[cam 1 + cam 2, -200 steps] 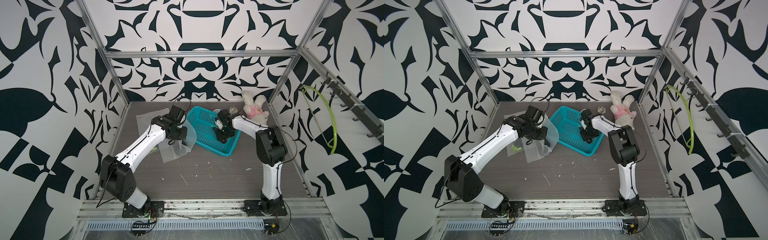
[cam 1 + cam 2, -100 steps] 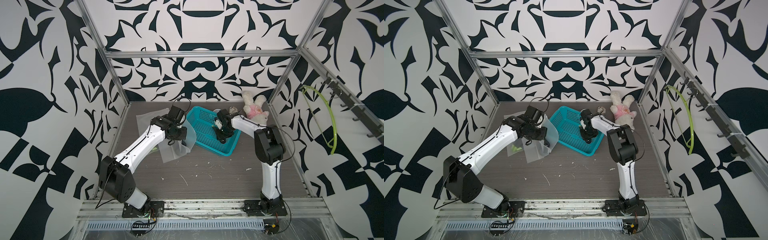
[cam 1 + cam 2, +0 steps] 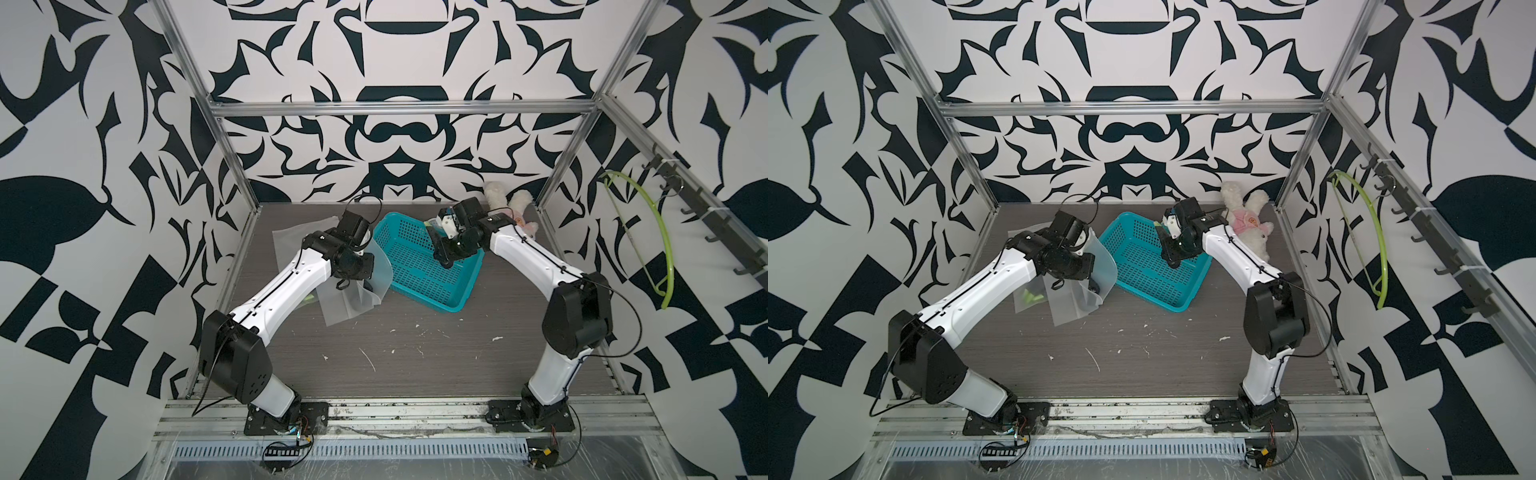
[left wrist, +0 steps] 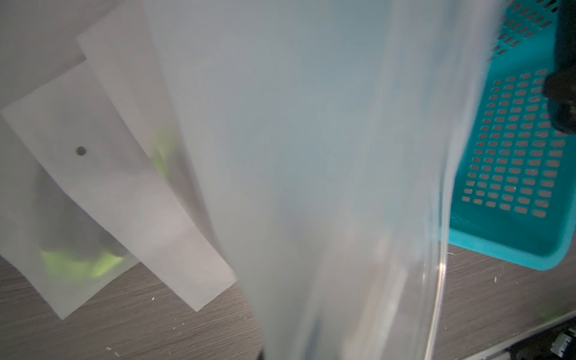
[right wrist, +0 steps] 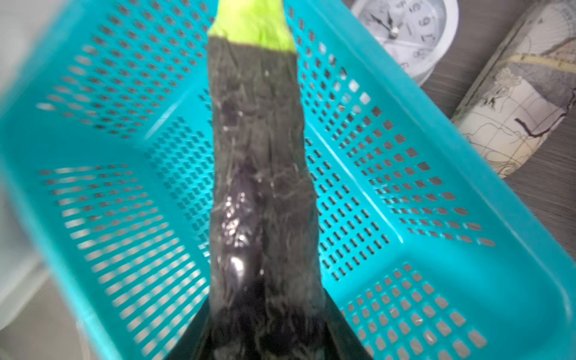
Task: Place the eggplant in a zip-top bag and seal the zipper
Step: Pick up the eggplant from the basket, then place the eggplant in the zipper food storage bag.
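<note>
A dark purple eggplant (image 5: 261, 171) with a bright green stem end is in my right gripper (image 5: 265, 327), which is shut on its thick end. It hangs over the teal basket (image 3: 432, 286). In both top views the right gripper (image 3: 446, 253) (image 3: 1173, 253) is up above the basket's far right part. My left gripper (image 3: 355, 270) holds a frosted zip-top bag (image 3: 376, 270) (image 4: 311, 156) up off the table, just left of the basket. That bag fills the left wrist view and hides the left fingers.
More frosted bags (image 3: 340, 307) lie flat under the left arm, and one (image 3: 1030, 297) holds green pieces. A plush rabbit (image 3: 1246, 224), a white clock (image 5: 405, 34) and a paper roll (image 5: 514, 109) sit behind the basket. A green hanger (image 3: 648, 232) hangs on the right wall.
The right gripper's jaws have narrowed onto the eggplant in the basket, and the wrist has lifted and turned. The left arm holds the bag where it was.
</note>
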Available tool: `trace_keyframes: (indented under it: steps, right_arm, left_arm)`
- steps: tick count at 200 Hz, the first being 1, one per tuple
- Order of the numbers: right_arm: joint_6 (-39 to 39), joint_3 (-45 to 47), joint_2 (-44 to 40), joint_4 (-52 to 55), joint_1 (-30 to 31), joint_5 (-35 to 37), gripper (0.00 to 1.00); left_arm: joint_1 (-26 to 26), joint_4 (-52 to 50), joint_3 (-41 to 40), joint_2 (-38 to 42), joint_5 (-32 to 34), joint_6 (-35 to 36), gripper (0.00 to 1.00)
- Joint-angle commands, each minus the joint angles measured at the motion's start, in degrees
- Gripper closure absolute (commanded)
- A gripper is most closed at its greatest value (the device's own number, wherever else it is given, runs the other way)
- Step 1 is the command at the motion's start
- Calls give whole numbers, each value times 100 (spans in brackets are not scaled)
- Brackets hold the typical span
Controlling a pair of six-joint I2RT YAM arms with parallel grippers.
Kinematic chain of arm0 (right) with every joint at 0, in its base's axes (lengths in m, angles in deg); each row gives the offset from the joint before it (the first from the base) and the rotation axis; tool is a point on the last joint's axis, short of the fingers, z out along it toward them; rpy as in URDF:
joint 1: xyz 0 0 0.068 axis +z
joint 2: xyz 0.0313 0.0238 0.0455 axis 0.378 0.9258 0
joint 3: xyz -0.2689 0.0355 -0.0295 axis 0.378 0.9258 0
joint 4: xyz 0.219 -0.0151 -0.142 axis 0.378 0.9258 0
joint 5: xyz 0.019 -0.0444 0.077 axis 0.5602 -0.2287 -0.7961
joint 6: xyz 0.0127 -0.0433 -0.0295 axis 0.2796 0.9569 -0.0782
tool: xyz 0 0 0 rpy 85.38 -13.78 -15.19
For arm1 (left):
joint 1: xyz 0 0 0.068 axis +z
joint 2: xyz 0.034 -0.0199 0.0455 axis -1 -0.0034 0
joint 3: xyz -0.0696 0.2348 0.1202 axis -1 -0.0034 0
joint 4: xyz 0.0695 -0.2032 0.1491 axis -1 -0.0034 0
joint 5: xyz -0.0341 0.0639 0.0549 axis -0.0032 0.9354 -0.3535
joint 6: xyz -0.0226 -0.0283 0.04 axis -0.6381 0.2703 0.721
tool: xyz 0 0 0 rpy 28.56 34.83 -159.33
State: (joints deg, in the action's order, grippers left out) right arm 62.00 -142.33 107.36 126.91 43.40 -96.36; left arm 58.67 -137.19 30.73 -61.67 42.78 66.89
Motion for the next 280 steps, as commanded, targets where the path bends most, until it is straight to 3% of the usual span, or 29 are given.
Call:
trace_keyframes:
  steps: [1,58,101,177,280]
  right_arm:
    - [-201,302,-488,-17,8,-1003,58]
    - [-787,964,-1201,-554,247,-2126,57]
    - [-915,866,-1037,-656,839,-2661,56]
    - [-899,1301,-1007,-646,1214,-2855,56]
    - [-503,720,-420,51,1209,-3172,56]
  left_arm:
    - [19,-122,256,-85,15,22,100]
    - [12,42,339,-228,-101,13,100]
    - [11,114,453,-331,-137,-5,100]
    - [-83,-18,747,-549,-7,86,100]
    - [-995,-218,272,-310,708,387,100]
